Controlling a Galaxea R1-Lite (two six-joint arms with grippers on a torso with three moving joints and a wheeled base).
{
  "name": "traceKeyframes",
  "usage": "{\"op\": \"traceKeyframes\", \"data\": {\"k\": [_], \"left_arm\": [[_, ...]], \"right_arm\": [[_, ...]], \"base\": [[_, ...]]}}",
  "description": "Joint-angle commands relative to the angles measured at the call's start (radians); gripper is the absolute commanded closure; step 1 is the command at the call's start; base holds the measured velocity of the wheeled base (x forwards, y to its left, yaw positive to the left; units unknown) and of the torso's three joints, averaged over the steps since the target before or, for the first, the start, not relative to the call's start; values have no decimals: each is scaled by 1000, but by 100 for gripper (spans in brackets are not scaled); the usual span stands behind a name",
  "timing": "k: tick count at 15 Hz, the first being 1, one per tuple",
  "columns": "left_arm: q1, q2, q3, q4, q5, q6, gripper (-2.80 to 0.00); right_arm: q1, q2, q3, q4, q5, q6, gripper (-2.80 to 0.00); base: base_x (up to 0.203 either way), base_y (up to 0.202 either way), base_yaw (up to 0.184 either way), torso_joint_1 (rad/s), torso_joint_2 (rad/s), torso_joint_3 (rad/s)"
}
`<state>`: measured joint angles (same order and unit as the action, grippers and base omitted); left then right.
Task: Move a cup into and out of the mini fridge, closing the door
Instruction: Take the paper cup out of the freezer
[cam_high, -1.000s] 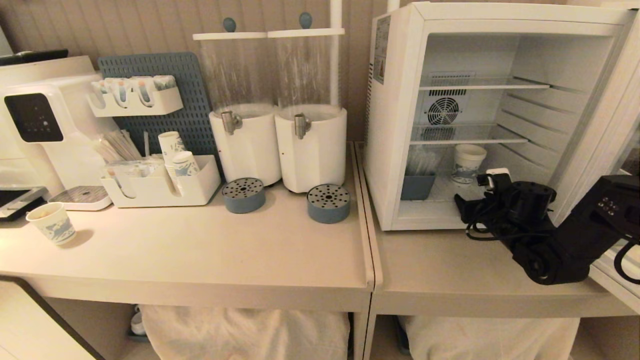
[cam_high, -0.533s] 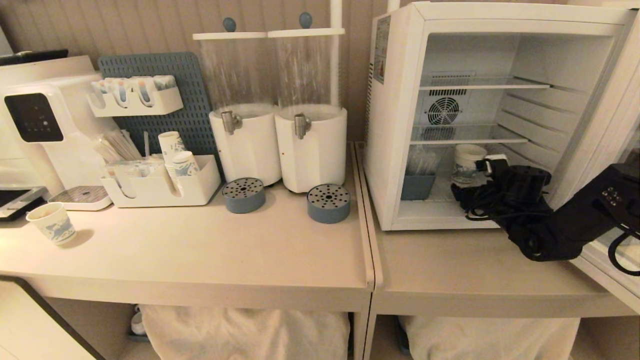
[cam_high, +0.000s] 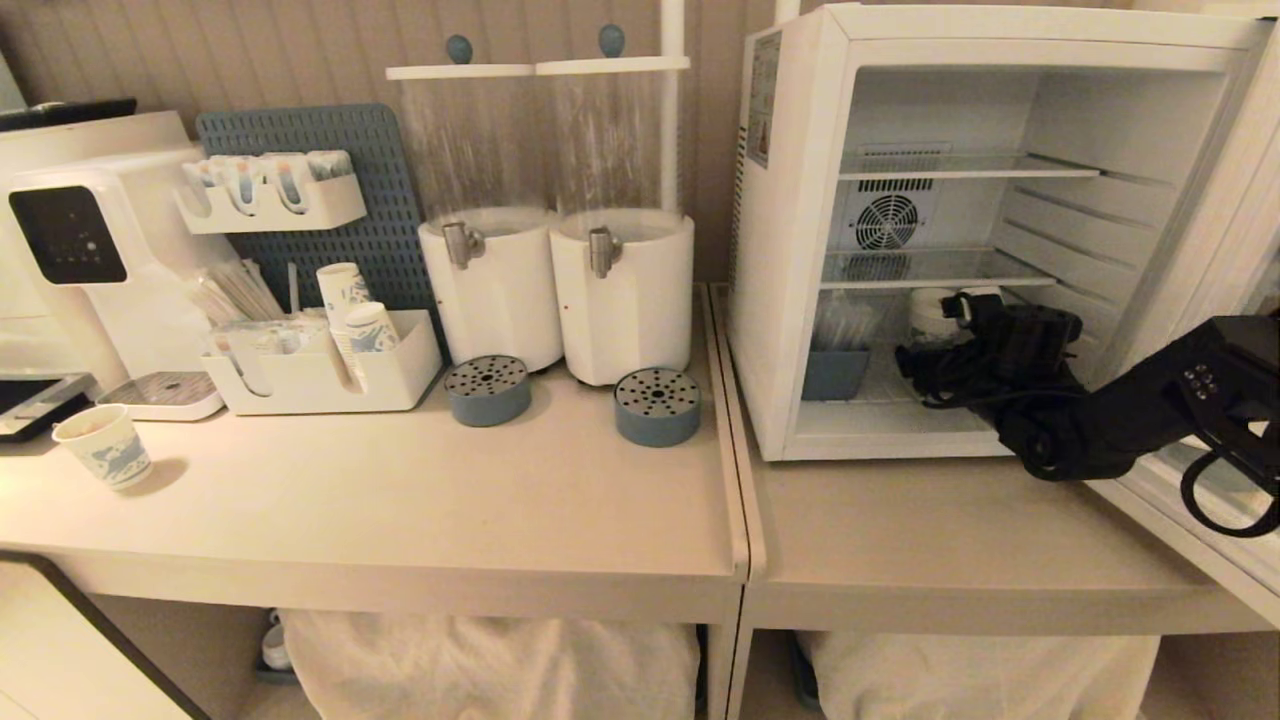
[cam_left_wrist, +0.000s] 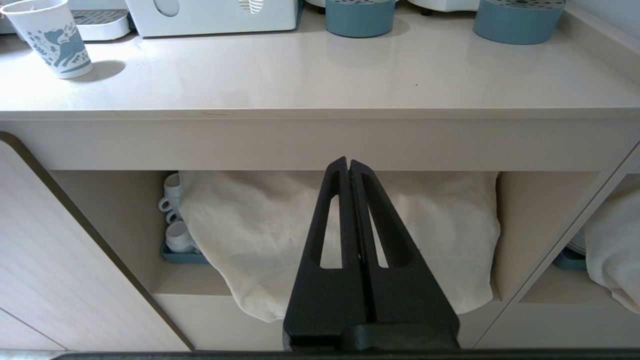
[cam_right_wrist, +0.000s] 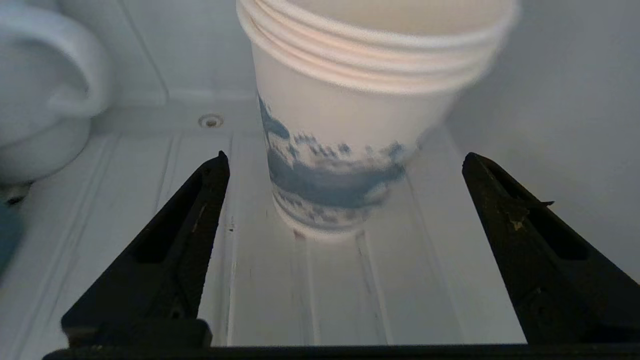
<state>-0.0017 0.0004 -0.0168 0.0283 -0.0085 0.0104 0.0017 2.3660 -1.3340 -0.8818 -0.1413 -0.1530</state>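
Cup (cam_right_wrist: 345, 150), small white paper with a blue print, stands on the white ribbed floor of the white box-shaped mini fridge (cam_high: 790, 250), whose door is swung wide. Right gripper (cam_right_wrist: 345, 160) reaches inside, fingers spread wide on either side, touching nothing. Left gripper (cam_left_wrist: 348, 167) hangs pressed together, empty, below the beige counter (cam_high: 400, 500).

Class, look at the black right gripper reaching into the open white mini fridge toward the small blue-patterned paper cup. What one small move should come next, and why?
Probably ease the right gripper a little farther forward, then close. Its black fingers stand wide open on either side of the small blue-patterned white paper cup, which stands upright on the floor of the white mini fridge; the tips seem barely level with its base.
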Motion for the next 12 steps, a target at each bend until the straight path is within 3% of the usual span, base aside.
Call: {"op": "traceKeyframes", "data": {"k": [1,12], "left_arm": [[0,-2,0,-1,1,0,0],[0,-2,0,-1,1,0,0]], "right_arm": [[0,29,-37,9,-1,0,-280],[0,95,-165,70,-11,18,-280]], "base": [[0,0,0,0,0,0],[0,0,0,0,0,0]]}}
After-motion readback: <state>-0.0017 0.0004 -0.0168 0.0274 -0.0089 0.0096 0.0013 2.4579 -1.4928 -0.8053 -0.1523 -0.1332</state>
